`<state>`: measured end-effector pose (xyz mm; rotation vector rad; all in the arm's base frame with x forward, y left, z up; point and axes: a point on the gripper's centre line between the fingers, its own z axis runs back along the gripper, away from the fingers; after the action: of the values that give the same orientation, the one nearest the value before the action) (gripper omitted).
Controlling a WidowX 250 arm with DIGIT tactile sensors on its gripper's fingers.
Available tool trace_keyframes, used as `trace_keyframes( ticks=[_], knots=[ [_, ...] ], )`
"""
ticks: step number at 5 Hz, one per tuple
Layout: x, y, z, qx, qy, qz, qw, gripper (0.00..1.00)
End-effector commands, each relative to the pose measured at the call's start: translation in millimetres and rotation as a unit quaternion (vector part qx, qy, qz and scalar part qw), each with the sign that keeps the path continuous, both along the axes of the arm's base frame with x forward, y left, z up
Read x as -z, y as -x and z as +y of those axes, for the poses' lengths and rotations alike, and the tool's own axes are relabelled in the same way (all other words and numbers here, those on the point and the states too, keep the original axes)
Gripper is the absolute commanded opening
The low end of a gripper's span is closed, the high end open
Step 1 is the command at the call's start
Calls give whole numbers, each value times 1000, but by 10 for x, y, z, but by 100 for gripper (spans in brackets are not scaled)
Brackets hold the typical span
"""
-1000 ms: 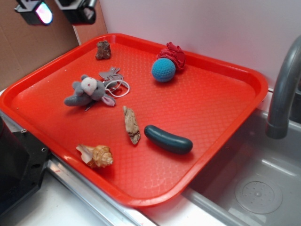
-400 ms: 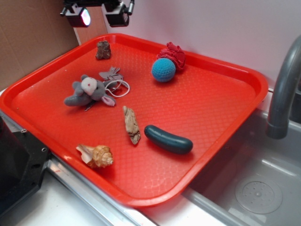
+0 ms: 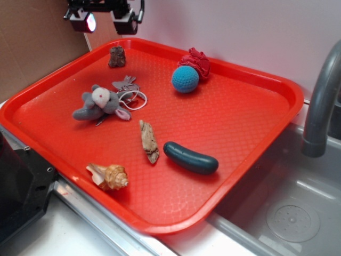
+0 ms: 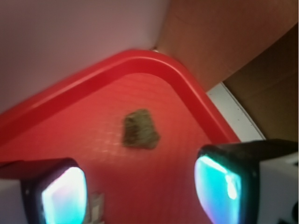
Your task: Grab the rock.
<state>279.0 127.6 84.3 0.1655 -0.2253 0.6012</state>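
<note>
**Gripper hangs above the back-left corner, rock below and ahead**

The rock (image 3: 116, 56) sits alone on the red tray (image 3: 256, 133) near its back-left corner, close to the rim and well apart from the plush mouse (image 3: 98, 103) and blue ball (image 3: 185, 79). The gripper (image 3: 104, 18) hovers above that corner with its fingers spread and nothing between them. In the wrist view the rock (image 4: 139, 130) lies ahead of the gap, roughly centred between the fingertips. It is lumpy, with no clear long axis. The likely need is a descent with a slight forward reach.
</note>
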Motion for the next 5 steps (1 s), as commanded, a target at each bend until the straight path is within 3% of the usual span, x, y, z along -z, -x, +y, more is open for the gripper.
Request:
trace_keyframes(
  ticks=[1, 3, 4, 5],
  knots=[
    [165, -175, 203, 23, -17, 16, 999, 100],
    [415, -271, 144, 40, -5, 37, 999, 100],
    [468, -258, 151, 33, -5, 40, 999, 0],
    [424, -233, 156, 31, -5, 32, 999, 0]
  ],
)
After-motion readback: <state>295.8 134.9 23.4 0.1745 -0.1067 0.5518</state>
